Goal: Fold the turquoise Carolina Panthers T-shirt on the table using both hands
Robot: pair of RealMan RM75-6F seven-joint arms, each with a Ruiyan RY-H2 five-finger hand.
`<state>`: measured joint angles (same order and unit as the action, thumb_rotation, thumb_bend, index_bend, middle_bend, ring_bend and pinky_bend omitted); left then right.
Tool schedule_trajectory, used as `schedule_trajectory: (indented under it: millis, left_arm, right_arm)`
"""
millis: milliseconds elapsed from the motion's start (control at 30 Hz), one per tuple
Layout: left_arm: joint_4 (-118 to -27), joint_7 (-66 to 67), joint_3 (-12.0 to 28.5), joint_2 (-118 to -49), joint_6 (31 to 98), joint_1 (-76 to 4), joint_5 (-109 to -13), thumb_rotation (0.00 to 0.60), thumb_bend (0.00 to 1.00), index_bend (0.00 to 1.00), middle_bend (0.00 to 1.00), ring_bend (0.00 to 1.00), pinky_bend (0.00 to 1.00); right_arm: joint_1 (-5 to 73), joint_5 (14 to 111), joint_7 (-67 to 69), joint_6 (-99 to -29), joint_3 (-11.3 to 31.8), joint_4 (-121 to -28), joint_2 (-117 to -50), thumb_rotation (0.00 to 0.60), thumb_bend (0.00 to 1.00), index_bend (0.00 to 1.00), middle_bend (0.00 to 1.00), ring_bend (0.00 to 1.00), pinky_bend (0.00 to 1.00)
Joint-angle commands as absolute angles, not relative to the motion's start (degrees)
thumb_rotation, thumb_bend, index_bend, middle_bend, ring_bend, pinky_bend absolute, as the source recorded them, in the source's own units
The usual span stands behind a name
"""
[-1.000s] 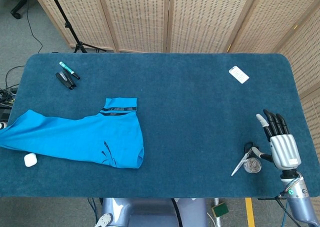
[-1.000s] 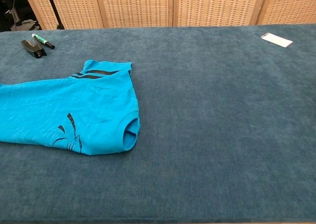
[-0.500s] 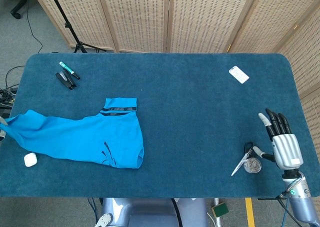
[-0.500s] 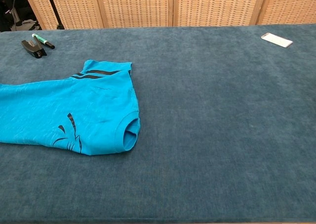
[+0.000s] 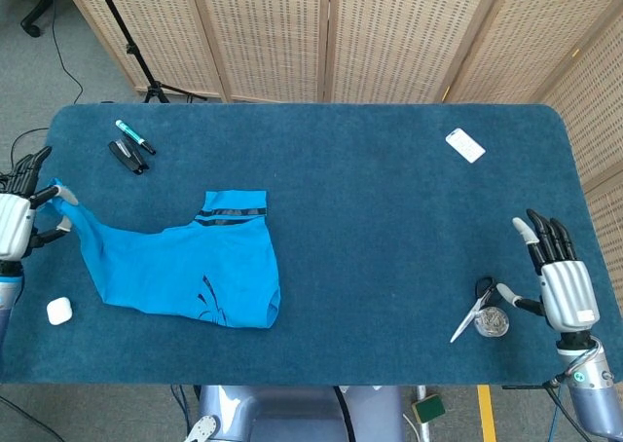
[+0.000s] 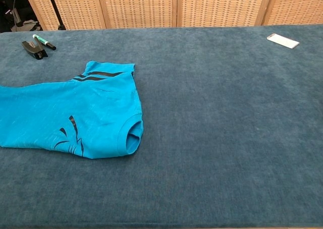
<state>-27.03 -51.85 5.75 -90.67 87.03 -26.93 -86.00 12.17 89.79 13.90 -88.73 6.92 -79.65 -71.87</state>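
Observation:
The turquoise T-shirt [image 5: 185, 267] lies partly folded at the table's left, with black stripes on its sleeve and a black print near the front hem; the chest view shows its right part [image 6: 75, 115] and collar opening. My left hand [image 5: 19, 218] is at the table's left edge and pinches the shirt's far left end, lifting it off the cloth. My right hand [image 5: 557, 276] hovers at the table's right front corner, fingers spread and holding nothing, far from the shirt. Neither hand shows in the chest view.
A green marker [image 5: 134, 136] and a black stapler [image 5: 128, 156] lie at the back left. A white earbud case [image 5: 59, 311] sits by the shirt's left end. A white phone [image 5: 465, 145] lies back right. Scissors [image 5: 475, 306] and a small clear container of metal bits [image 5: 493, 322] lie beside my right hand.
My left hand has come into the head view with the shirt's left end, pulling it up and toward the back, so the shirt looks shorter. My right hand has risen slightly.

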Motion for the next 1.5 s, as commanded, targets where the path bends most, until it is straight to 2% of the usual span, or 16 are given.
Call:
schedule_trajectory:
  millis: [33,267,433,567,600,933,1267,1300,1367,1433,1500]
  left_arm:
    - [-36.65,-43.2,6.93,-88.59,88.24,-31.68,-87.89,0.6,0.53,0.85,0.0,0.0,0.0]
    - [-51.78,-24.76,6.38,-87.83,85.17,-37.81,-92.12,0.6,0.53,0.85,0.0,0.0,0.0]
    - [-59.82,-17.21,5.44,-89.05,84.2,-39.61,-94.74,0.6,0.53,0.85,0.0,0.0,0.0]
    - [-63.43,-11.12,2.61,-91.04,83.95,-39.86,-98.53,0.6,0.53,0.85,0.0,0.0,0.0]
    - [-64.15,-9.47,-0.07,-92.73,84.13,-39.72,-101.59,0.6,0.53,0.85,0.0,0.0,0.0]
    - [-59.32,-4.47,-7.43,-96.9,85.13,-37.71,-109.4,0.6,0.52,0.85,0.0,0.0,0.0]
    - [-54.61,-4.4,-9.16,-99.3,84.93,-36.55,-110.59,0.6,0.47,0.83,0.0,0.0,0.0]
    - [-54.36,-4.46,-9.2,-99.51,84.86,-36.5,-110.58,0.6,0.44,0.77,0.0,0.0,0.0]
    - [-54.41,-5.04,-9.3,-99.81,84.35,-36.3,-110.19,0.6,0.33,0.54,0.0,0.0,0.0]
    - [-55.34,-5.87,-9.04,-99.62,84.16,-35.94,-109.33,0.6,0.12,0.18,0.0,0.0,0.0]
    - [-57.11,-6.89,-8.72,-98.72,84.13,-35.66,-108.47,0.6,0.02,0.02,0.0,0.0,0.0]
  right_arm:
    - [12.07,89.74,13.95,-88.98,7.17,-79.78,-71.8,0.6,0.0,0.0,0.0,0.0,0.0]
    - [11.57,89.56,15.45,-89.3,7.19,-80.22,-70.51,0.6,0.0,0.0,0.0,0.0,0.0]
    - [11.43,89.45,15.99,-89.22,7.19,-80.18,-70.12,0.6,0.0,0.0,0.0,0.0,0.0]
    - [11.39,89.47,16.17,-89.19,7.2,-80.17,-69.97,0.6,0.0,0.0,0.0,0.0,0.0]
    - [11.35,89.57,16.16,-89.3,7.2,-80.19,-69.93,0.6,0.0,0.0,0.0,0.0,0.0]
    - [11.23,89.6,16.29,-89.35,7.25,-80.34,-69.7,0.6,0.0,0.0,0.0,0.0,0.0]
    - [11.21,89.9,16.05,-89.34,7.12,-80.52,-69.7,0.6,0.0,0.0,0.0,0.0,0.0]
    - [11.21,89.92,16.02,-89.34,7.11,-80.55,-69.71,0.6,0.0,0.0,0.0,0.0,0.0]
    - [11.19,89.92,15.93,-89.37,7.12,-80.58,-69.7,0.6,0.0,0.0,0.0,0.0,0.0]
    - [11.17,89.88,15.99,-89.38,7.16,-80.6,-69.67,0.6,0.0,0.0,0.0,0.0,0.0]
    - [11.17,89.79,16.03,-89.33,7.21,-80.56,-69.66,0.6,0.0,0.0,0.0,0.0,0.0]
